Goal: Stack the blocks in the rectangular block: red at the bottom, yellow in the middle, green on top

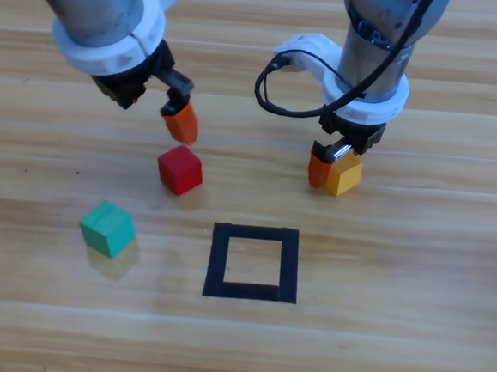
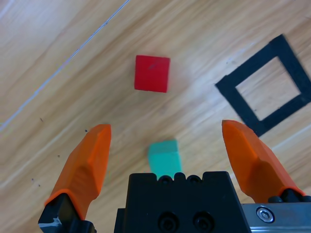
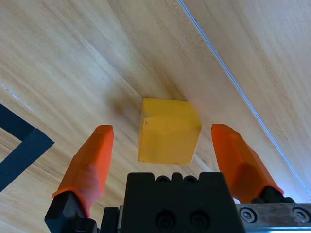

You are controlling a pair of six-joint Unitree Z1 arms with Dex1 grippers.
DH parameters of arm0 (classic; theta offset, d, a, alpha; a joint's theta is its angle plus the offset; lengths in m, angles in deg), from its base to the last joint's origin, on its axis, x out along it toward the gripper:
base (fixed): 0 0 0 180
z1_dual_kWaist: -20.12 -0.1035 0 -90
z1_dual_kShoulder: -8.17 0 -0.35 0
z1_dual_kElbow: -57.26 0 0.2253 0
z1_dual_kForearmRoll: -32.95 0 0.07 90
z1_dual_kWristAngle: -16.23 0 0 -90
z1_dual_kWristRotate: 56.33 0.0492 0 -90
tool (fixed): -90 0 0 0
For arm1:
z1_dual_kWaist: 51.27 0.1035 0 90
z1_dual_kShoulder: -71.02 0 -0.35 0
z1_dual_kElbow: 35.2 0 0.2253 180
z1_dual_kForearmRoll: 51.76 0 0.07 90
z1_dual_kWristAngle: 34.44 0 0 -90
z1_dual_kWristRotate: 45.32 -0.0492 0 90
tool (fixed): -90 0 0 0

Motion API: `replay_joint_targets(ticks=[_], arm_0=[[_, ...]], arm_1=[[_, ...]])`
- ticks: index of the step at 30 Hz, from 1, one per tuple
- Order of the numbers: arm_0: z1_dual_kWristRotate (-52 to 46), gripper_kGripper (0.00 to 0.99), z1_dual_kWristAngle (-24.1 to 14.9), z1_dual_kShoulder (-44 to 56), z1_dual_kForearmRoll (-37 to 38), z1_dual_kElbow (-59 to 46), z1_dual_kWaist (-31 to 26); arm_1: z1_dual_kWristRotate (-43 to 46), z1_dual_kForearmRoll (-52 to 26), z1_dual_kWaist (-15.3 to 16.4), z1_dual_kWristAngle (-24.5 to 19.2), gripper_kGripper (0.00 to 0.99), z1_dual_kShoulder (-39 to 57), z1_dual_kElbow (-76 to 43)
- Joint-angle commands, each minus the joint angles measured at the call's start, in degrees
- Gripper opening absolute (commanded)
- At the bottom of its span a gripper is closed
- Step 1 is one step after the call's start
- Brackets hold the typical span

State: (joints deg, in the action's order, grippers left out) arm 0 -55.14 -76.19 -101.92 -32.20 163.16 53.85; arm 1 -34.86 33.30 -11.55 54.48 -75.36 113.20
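— Well, what is seen on the desk (image 1: 407, 354) around the cubes?

— Only bare wood is seen, with a square outline of black tape (image 1: 252, 262) laid flat toward the near edge. Its wooden centre is uncovered. A black cable (image 1: 277, 93) is looped beside the right arm's wrist, clear of the cubes. Nothing is placed between the cubes and the tape square.

— Where are the three cubes found?

— The red cube (image 1: 180, 169) is set on the desk up and to the left of the tape square, well outside it. The green cube (image 1: 107, 227) is set farther left and nearer, apart from the red one. The yellow cube (image 1: 345, 174) is set up and to the right of the square, also outside it.

— How is the left claw placed against the red cube?

— The left claw (image 2: 165, 138) is held above the desk, spread wide, with nothing gripped. In the high view its visible orange finger is seen just above the red cube, not touching it. In the left wrist view the red cube (image 2: 152, 73) is seen ahead of the tips, and the green cube (image 2: 164, 157) is seen close to the black body.

— And the right claw?

— The right claw (image 3: 163, 141) is lowered around the yellow cube (image 3: 167, 131). It is spread wide, a gap being left on each side, so the cube is straddled but not squeezed.
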Motion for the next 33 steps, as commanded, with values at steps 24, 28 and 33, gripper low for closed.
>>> replay_joint_targets(ticks=[24,28,33], arm_0=[[4.17,0.973,1.11,-19.81,-2.59,8.85,-4.11],[3.64,0.962,1.02,-21.48,-2.06,9.29,-3.24],[2.94,0.959,0.93,-22.63,-0.83,9.20,-2.53]], arm_1=[[0.26,10.45,-2.19,5.12,0.000,5.92,-2.78],[-0.27,10.45,-1.84,6.17,0.000,13.22,-8.06],[-2.55,4.39,-1.93,6.35,0.000,24.73,-21.59]])
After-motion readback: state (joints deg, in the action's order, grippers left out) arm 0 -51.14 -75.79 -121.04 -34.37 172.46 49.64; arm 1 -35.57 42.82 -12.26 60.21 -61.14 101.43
